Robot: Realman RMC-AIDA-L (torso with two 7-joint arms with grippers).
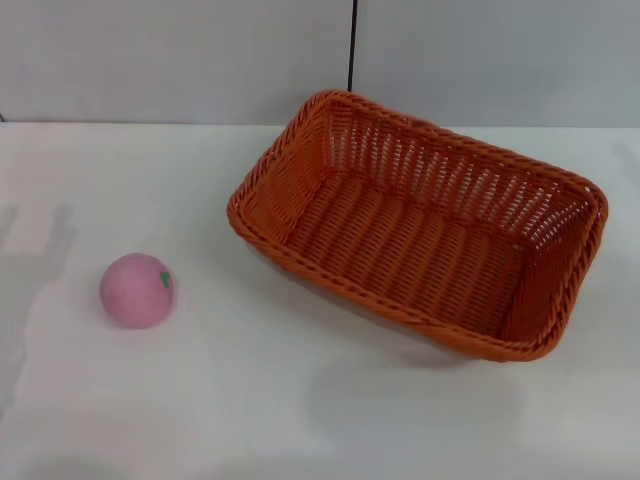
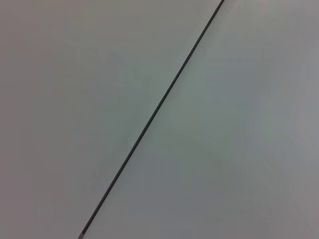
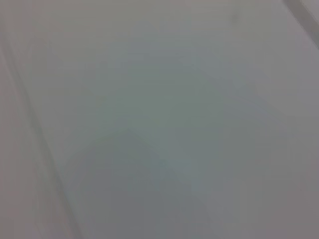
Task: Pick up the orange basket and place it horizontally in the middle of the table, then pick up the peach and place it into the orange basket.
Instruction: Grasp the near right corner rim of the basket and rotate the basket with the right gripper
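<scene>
The orange basket (image 1: pixel 420 225) lies on the white table (image 1: pixel 300 400), right of centre and turned at a slant, its opening facing up and nothing inside it. The peach (image 1: pixel 137 289) rests on the table at the left, well apart from the basket, its green leaf mark turned to the right. Neither gripper shows in any view. The left wrist view holds only a pale surface crossed by a thin dark line. The right wrist view holds only a plain pale surface.
A pale wall with a dark vertical seam (image 1: pixel 352 45) rises behind the table's far edge. A faint shadow falls on the table at the far left (image 1: pixel 30 270).
</scene>
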